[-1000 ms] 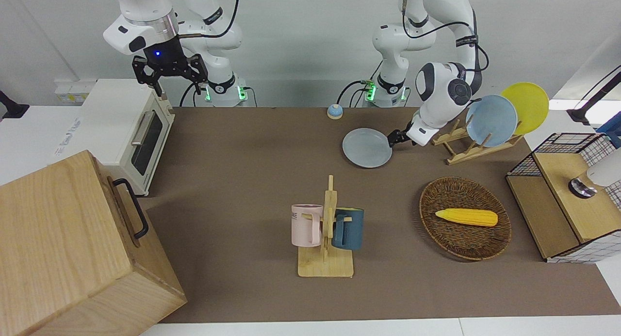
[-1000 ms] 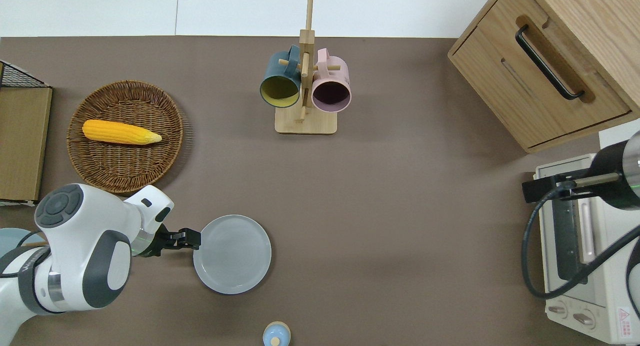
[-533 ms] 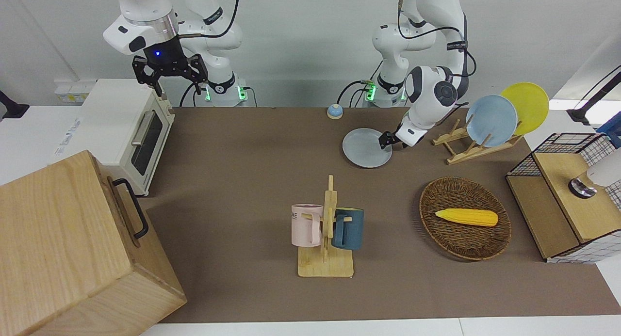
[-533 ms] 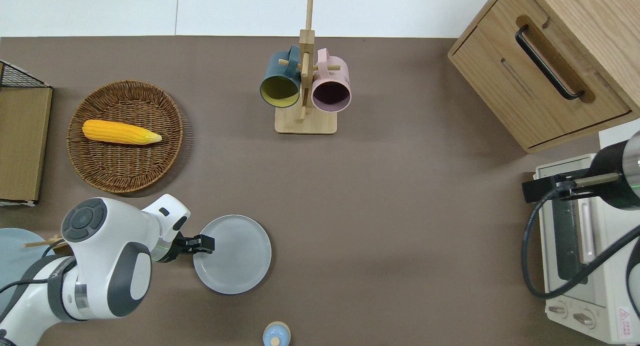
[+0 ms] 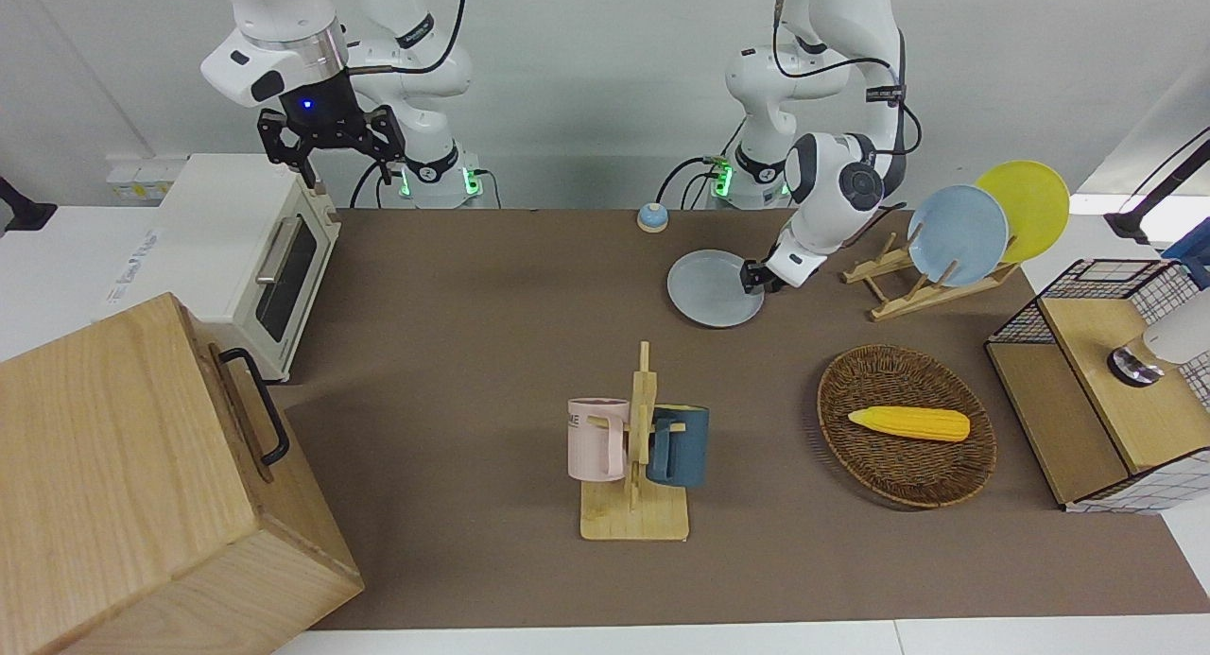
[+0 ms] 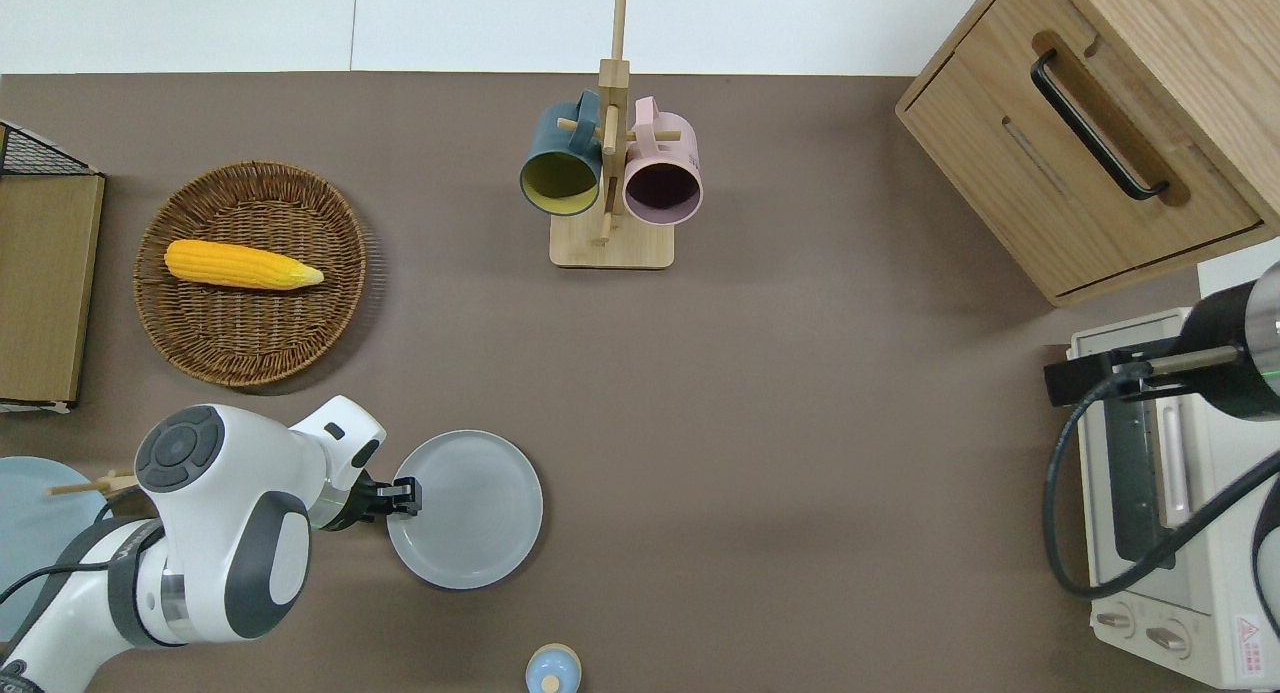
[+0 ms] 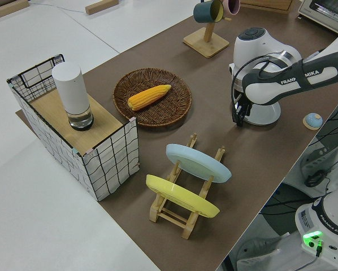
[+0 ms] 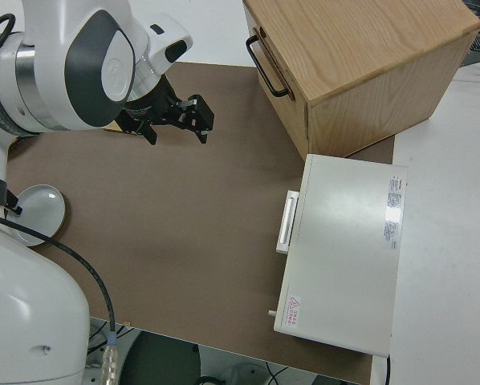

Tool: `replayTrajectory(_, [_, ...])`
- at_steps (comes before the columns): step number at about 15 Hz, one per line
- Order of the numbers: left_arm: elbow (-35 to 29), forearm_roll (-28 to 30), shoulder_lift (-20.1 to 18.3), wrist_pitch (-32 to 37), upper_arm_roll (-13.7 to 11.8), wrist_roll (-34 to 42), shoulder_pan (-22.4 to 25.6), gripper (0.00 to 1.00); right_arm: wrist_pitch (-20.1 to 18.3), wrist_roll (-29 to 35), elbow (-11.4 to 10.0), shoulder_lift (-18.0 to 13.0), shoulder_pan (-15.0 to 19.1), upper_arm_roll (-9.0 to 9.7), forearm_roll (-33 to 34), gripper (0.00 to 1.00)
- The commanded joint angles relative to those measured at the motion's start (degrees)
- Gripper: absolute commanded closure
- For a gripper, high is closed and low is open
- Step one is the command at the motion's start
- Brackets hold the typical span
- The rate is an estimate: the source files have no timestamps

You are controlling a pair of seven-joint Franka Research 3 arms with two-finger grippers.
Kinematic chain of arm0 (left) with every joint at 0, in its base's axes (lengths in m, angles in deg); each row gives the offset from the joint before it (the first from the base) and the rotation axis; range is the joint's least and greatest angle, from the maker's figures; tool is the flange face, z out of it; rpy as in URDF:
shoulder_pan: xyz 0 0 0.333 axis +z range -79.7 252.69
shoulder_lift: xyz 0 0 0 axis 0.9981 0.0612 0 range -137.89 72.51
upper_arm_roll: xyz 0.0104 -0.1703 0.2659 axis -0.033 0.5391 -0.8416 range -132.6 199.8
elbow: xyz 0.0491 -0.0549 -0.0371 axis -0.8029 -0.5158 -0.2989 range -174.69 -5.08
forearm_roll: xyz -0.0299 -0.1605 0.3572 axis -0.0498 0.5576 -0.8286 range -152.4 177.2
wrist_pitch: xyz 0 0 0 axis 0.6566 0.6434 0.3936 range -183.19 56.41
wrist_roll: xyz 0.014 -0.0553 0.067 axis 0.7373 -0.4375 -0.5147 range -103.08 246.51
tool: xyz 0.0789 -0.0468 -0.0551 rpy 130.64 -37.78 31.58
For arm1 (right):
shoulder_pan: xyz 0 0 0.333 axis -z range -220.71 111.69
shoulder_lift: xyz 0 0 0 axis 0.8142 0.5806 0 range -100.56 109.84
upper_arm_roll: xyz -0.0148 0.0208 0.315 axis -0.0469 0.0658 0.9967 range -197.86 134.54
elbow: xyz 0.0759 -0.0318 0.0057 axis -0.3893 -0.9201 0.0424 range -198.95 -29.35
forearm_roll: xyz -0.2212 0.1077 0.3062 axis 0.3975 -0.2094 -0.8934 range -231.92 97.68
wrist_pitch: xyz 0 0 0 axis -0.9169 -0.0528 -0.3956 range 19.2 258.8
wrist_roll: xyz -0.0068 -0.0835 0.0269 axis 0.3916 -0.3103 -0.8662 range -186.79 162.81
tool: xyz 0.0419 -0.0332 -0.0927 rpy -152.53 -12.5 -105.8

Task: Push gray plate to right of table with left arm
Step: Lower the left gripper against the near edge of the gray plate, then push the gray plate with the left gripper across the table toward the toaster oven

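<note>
While the right arm is parked with its right gripper (image 5: 331, 143) spread wide, the left gripper (image 6: 404, 495) sits over the rim of the gray plate (image 6: 470, 508); whether its jaws are apart cannot be told. That plate lies flat on the brown table (image 6: 800, 453), near the robots' edge, toward the left arm's end.

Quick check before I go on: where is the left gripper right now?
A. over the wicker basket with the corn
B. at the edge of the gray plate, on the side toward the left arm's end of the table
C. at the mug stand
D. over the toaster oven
B: the left gripper sits at the rim of the gray plate, on the side toward the left arm's end of the table.
</note>
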Motion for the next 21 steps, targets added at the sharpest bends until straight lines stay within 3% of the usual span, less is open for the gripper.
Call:
replayTrajectory(1, [-1.2,1.7,-0.3,-1.9,-0.3,-0.1,-0.4,1.0,-0.1,-1.1,-0.2,-0.4,0.4,0.14,-0.1,0.005])
replayTrajectory(12, [-1.2,4.0,-0.2,-2.3,0.5,-2.8,-0.9,1.0,-0.1,-1.1,-0.2,-0.4,0.4,0.14,-0.1,0.005])
replayTrajectory(16, [-1.1,4.9,0.0,-4.0,4.3,-6.9,-0.9,1.0,-0.1,-1.1,-0.2,-0.4,0.4,0.14,-0.1,0.005])
replayTrajectory(21, [-0.9,6.5,2.4,-9.1,12.0,-13.2,-0.9,1.0,-0.1,-1.1,-0.2,-0.4,0.4,0.06,-0.1,0.007])
